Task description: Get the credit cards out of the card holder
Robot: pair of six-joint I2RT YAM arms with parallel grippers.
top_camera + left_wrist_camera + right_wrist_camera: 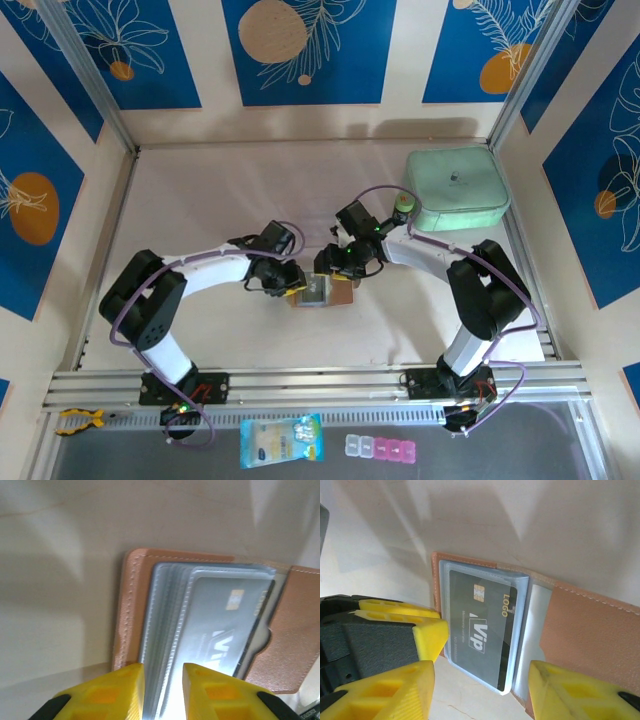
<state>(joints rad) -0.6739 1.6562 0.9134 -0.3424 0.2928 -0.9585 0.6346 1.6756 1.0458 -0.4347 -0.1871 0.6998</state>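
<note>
- Just left of centre in the top view, the left gripper (288, 282) is part open at the card holder (322, 292); its yellow fingers (115, 690) sit narrow around the pale sleeve edges.
- card holder lies open on the table (200, 200), mid-frame, between both grippers.
- grey credit card (480, 630) sits inside a clear sleeve, centre of the right wrist view.
- right gripper (337, 266) is released, fingers spread wide either side of the holder.
- mint-green case (455, 188) upper right, well apart.

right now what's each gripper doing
Left gripper: part open over the card holder sleeves' edge.
Right gripper: open over the grey VIP card, holding nothing.
</note>
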